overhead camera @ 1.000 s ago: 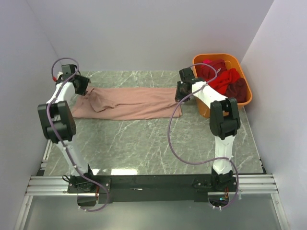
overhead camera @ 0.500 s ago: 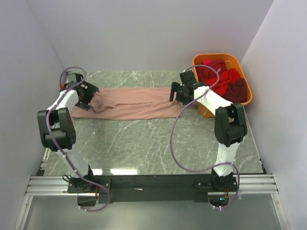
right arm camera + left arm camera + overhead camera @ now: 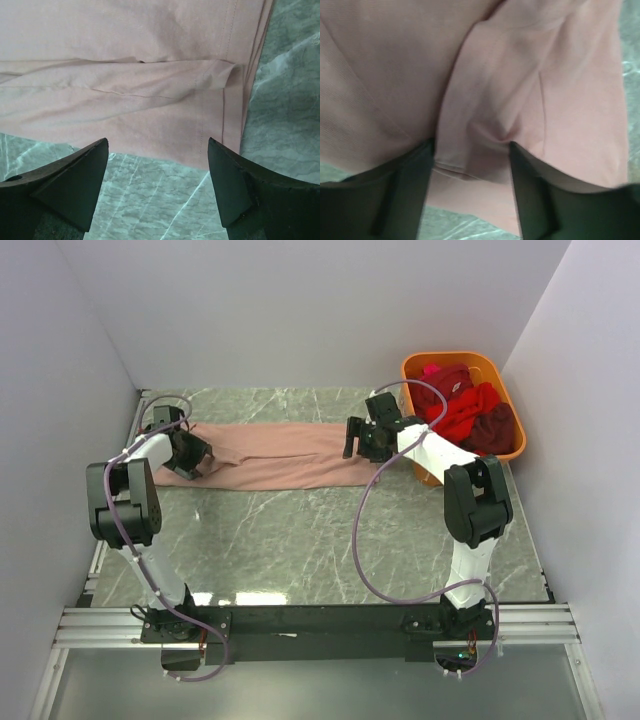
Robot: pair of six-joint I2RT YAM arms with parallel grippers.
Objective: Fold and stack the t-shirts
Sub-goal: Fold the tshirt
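The dusty salmon-pink t-shirt point(image 3: 280, 455) lies as a long folded strip across the far half of the table. My left gripper point(image 3: 188, 455) is down at its left end. In the left wrist view this gripper point(image 3: 472, 145) is open, and a raised fold of the shirt point(image 3: 520, 75) sits between its fingers. My right gripper point(image 3: 362, 440) hovers over the shirt's right end. In the right wrist view it point(image 3: 157, 142) is wide open and empty above the shirt's near hem point(image 3: 125, 45). The bright red point(image 3: 470, 405), dark maroon point(image 3: 495, 428) and magenta point(image 3: 432, 370) t-shirts lie bunched in the basket.
The orange plastic basket point(image 3: 450, 357) stands at the far right corner, just right of my right arm. White walls close in the left, back and right. Green marble table point(image 3: 320, 540) spreads in front of the shirt.
The left gripper has moved toward the near side and down onto the left end of the pink shirt. The left gripper went right and down, the right gripper went left. The shirt's left end still has a raised fold.
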